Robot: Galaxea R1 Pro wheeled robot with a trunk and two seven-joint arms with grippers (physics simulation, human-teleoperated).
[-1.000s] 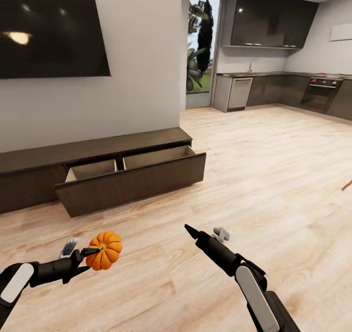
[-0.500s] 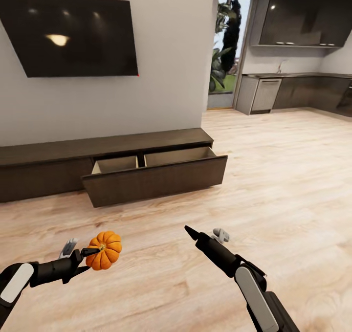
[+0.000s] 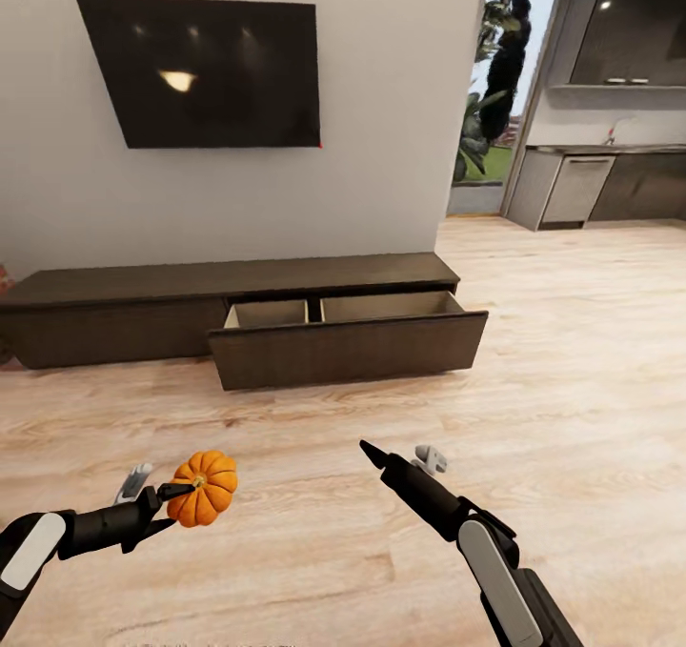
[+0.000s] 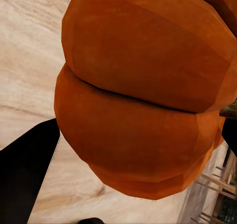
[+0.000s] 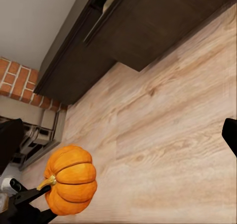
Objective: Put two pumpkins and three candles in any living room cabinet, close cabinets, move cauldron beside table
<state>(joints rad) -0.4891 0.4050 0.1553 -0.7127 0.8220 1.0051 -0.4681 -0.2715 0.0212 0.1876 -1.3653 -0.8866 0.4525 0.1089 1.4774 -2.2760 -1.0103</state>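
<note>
- Gripping a pumpkin (image 3: 203, 487) by its stem end, the left gripper (image 3: 174, 491) held the bright-orange ribbed fruit out over the pale wood floor (image 3: 572, 361), low at the left of the head view.
- The left wrist view showed the pumpkin's orange ribs pressed close against the camera, with a dark finger (image 4: 27, 174) at its side and floorboards behind it.
- From the right wrist view, the pumpkin hung clear above the floor with its short stem pointing toward the dark fingers clamped on it.
- The right gripper (image 3: 373, 454) pointed forward and up over the floor, well apart from the pumpkin; its dark fingers came to a single narrow point in the head view and nothing was between them.
- The cabinet (image 3: 229, 304), a long low dark-brown unit, stood against the grey wall ahead of both arms.
- Its right-hand drawer (image 3: 348, 347) was pulled out, showing two pale wood compartments side by side with nothing visible inside them.
- The cabinet's left drawer front sat flush.
- A black television (image 3: 205, 73) hung on the wall above the cabinet.
- At the right, the room ran openly into a kitchen (image 3: 610, 151) with dark cupboards, and greenery showed through a tall window (image 3: 500, 85).
</note>
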